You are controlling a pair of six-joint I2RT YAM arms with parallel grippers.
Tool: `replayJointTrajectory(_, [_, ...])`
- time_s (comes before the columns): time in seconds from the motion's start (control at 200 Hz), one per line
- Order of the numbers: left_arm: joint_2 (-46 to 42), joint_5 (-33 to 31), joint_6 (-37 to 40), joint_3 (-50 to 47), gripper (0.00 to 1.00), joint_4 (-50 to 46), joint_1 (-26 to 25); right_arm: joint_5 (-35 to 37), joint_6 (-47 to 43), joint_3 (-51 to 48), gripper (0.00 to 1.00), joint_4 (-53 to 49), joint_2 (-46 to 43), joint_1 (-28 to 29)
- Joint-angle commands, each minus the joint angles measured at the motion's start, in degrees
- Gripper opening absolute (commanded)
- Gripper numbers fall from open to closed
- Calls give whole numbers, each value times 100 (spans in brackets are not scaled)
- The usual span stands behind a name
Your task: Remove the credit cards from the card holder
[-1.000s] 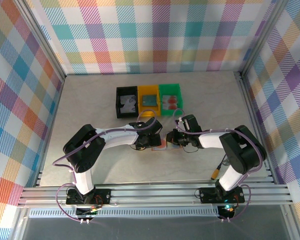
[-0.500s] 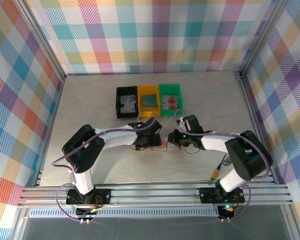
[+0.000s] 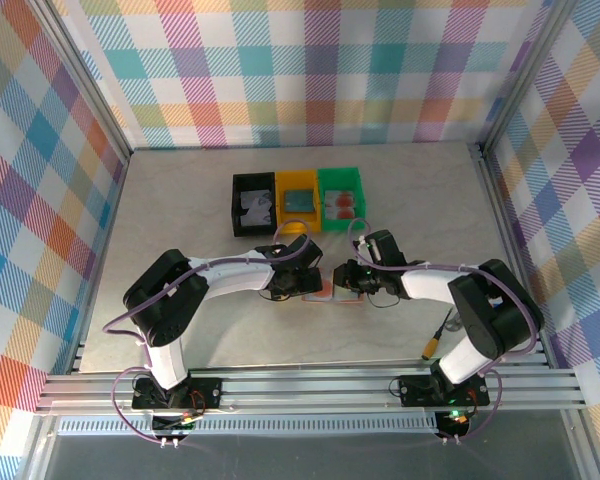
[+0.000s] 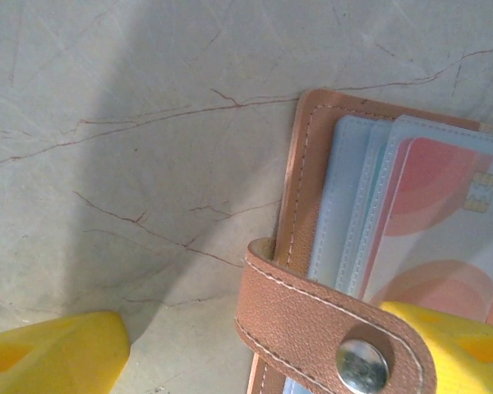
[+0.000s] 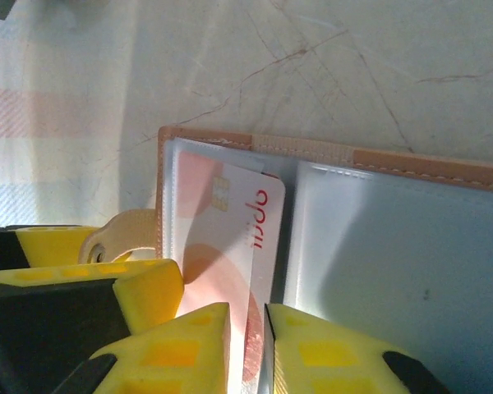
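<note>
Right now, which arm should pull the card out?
Right. The right end effector is slightly open at the card's edge, while the left end effector sits spread, one finger on the holder, steadying it.

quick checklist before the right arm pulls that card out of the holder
1. The card holder lies open on the table: ok.
2. The right gripper is closed on the credit card edge: no.
3. The left gripper is open, one finger over the holder: ok.
4. Holder firmly pinned down: cannot tell.
5. Card sliding free of its pocket: cannot tell.
</note>
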Motion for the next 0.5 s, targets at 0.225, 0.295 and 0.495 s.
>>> replayJointTrajectory(0.225, [978,1498,-93,-557,82,746,-78,2,10,280,19,-25,351,-30])
replayJointTrajectory(0.295, [1002,1518,-87,-546,82,753,-73,-8,6,296,19,14,445,-28])
replayJointTrajectory(0.495, [1063,1550,-58,-540,82,761,-85,-211,22,167,19,452,514,-28])
